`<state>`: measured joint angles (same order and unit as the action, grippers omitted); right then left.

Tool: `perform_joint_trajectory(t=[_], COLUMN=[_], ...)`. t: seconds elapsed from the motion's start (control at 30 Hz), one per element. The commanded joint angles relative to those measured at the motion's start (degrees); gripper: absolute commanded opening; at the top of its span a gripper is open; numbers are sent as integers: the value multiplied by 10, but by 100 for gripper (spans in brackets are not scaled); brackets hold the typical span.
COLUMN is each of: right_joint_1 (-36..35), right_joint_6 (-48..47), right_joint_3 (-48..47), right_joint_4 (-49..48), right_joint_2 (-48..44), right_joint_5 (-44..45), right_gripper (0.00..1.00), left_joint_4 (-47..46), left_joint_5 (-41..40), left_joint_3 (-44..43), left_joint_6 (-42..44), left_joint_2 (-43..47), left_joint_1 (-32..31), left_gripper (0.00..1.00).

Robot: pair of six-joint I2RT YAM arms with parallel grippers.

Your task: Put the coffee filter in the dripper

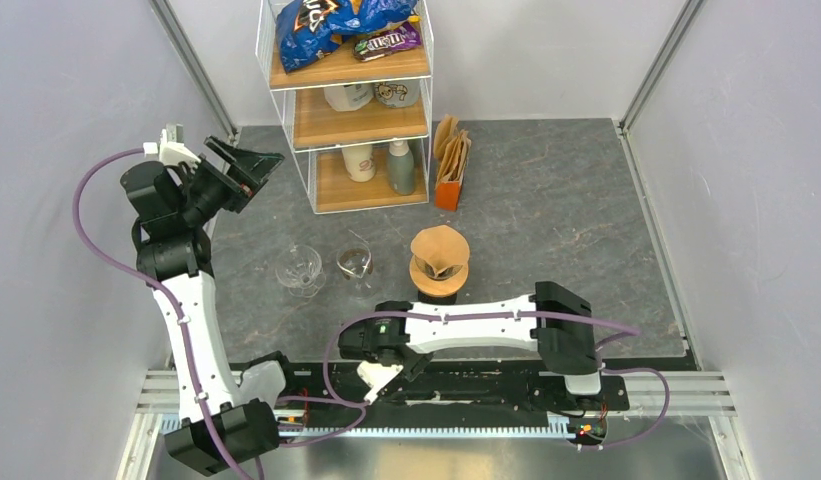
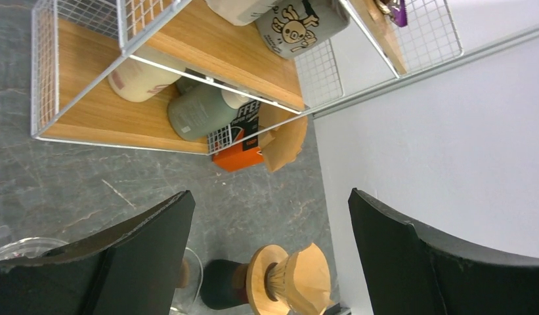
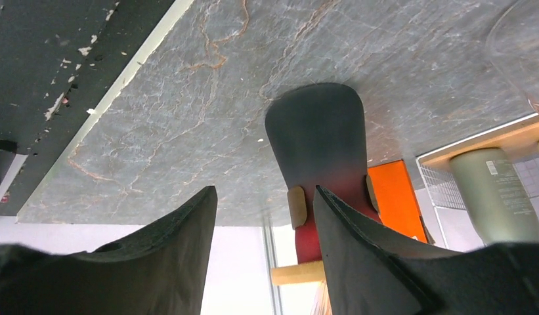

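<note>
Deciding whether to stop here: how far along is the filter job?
Looks done: the coffee filter sits opened in the dripper. In hand: nothing; the left gripper and right gripper are both open, empty and clear of it. Left: nothing obvious, though I cannot tell how snugly the paper seats.

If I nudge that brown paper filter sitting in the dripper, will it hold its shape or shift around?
Probably floppy and very light: the filter is thin creased paper, so a finger would likely crumple it before shifting it. It stands well above the rim of the dripper and looks loosely seated, so a sideways push may tilt it or lift it out.
</note>
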<state>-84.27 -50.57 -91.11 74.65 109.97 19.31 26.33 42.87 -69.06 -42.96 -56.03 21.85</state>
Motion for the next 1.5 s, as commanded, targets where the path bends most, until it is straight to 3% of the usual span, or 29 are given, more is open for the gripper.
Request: perform_joint_trajectory(t=[0.0,0.37,0.93,1.13,1.47], right_joint_1=[-4,32,126,174,273], right_joint_6=[8,-34,-93,-121,-179], right_joint_3=[7,31,101,148,125], right_joint_4=[-18,-81,-116,-146,-190], right_joint_2=[16,62,73,52,70], right_joint_5=[32,79,103,117,142], right_gripper=[64,58,58,57,60], left_joint_4=[-68,-72,-82,-91,-95], left_joint_5=[45,51,47,48,49], left_joint_3=[9,9,14,20,28], left_joint_6=[-50,-49,-48,-55,-56], left_joint_2=[2,7,11,12,15], left_joint_1=[4,4,4,4,4], left_gripper=[96,97,98,98,98])
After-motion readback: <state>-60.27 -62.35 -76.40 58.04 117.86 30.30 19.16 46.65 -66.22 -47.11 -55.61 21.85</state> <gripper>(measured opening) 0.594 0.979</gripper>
